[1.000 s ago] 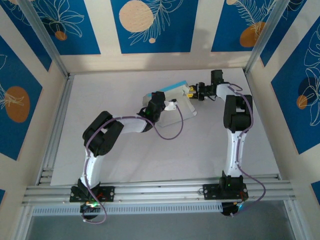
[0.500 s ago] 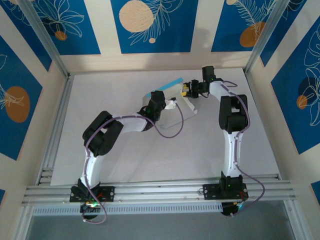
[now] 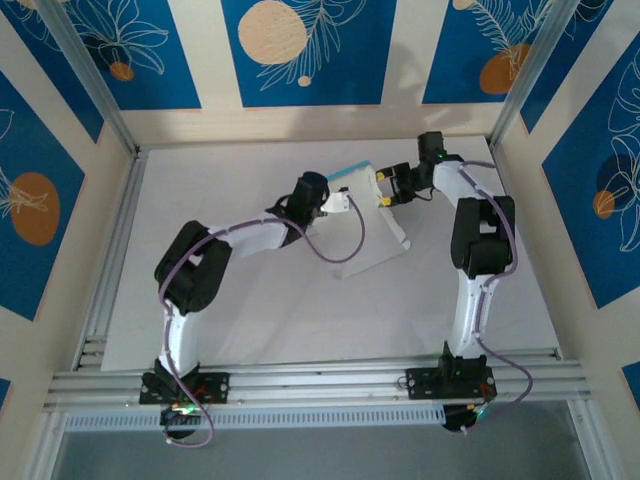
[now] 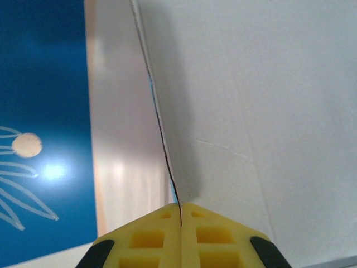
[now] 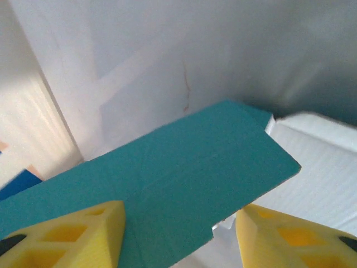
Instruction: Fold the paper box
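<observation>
The paper box (image 3: 375, 238) is an unfolded card sheet held up off the table at the back middle, white side showing, with a light-blue flap (image 3: 350, 171) at its top. My left gripper (image 3: 344, 204) is shut on the sheet's thin edge. In the left wrist view the yellow fingertips (image 4: 156, 234) pinch that edge, with the white card (image 4: 256, 111) rising to the right. My right gripper (image 3: 384, 186) stands open by the flap. Its yellow fingers (image 5: 67, 234) sit apart on either side of the blue-green flap (image 5: 184, 178).
The white table (image 3: 250, 320) lies inside an aluminium frame with a rail (image 3: 320, 380) along the near edge. Blue patterned walls (image 3: 300, 50) close in the back and both sides. Both arms reach to the back middle.
My right gripper has opened and let go of the light-blue flap. My left gripper has turned a little, and the white panel now hangs lower and further right.
</observation>
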